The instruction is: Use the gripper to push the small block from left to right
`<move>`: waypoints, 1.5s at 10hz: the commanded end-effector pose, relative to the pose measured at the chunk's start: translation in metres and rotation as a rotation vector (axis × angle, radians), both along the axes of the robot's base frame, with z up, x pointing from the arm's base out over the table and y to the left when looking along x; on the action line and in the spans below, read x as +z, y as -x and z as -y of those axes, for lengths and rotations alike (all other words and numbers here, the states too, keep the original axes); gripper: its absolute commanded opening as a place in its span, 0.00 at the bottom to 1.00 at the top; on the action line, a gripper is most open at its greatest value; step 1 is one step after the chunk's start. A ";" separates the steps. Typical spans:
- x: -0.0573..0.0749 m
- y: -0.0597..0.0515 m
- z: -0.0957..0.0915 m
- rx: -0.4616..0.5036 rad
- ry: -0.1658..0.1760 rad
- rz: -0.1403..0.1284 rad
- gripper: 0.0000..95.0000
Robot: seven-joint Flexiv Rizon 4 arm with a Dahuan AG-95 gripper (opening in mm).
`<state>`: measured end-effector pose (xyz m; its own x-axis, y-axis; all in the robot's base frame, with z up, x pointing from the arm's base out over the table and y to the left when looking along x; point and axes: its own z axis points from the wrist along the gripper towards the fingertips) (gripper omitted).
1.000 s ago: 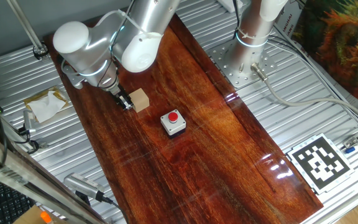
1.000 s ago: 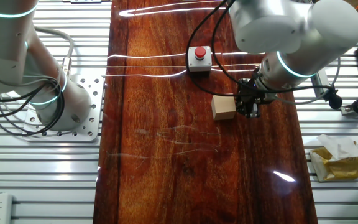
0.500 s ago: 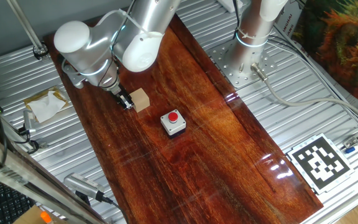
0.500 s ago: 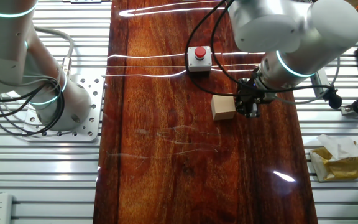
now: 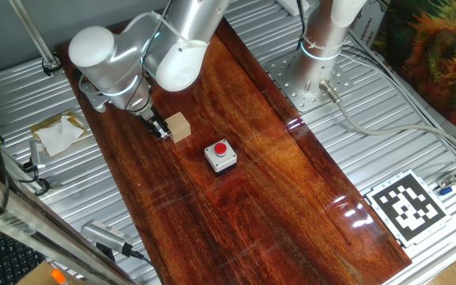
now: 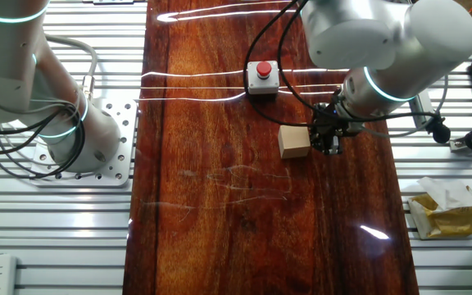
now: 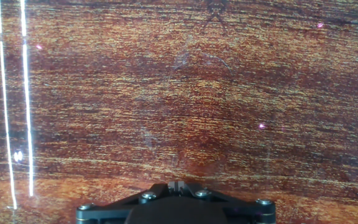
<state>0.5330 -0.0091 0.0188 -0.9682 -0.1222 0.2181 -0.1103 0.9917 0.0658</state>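
The small block (image 5: 179, 126) is a plain light-tan wooden cube on the dark wooden board; it also shows in the other fixed view (image 6: 294, 141). My gripper (image 5: 161, 131) is a narrow black tip, shut, standing on the board right against the block's left side in one fixed view, and at its right side in the other fixed view (image 6: 327, 142). In the hand view the shut fingertips (image 7: 178, 185) point at bare wood; the block is out of that view.
A grey box with a red button (image 5: 220, 156) stands close to the block, also in the other fixed view (image 6: 262, 77). A fixed white-and-silver post (image 5: 320, 39) stands on a metal plate beside the board. Crumpled paper (image 5: 59, 133) lies off the board's edge.
The block is just where it was a second ago, with the gripper tip still against it. Nothing has visibly moved.
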 end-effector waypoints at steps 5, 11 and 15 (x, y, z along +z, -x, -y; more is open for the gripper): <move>0.004 0.004 0.000 -0.002 0.000 -0.003 0.00; 0.003 0.009 0.000 -0.001 0.001 -0.003 0.00; 0.001 0.020 -0.001 -0.002 0.002 -0.003 0.00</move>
<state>0.5103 -0.0076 0.0197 -0.9676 -0.1207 0.2218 -0.1086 0.9919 0.0659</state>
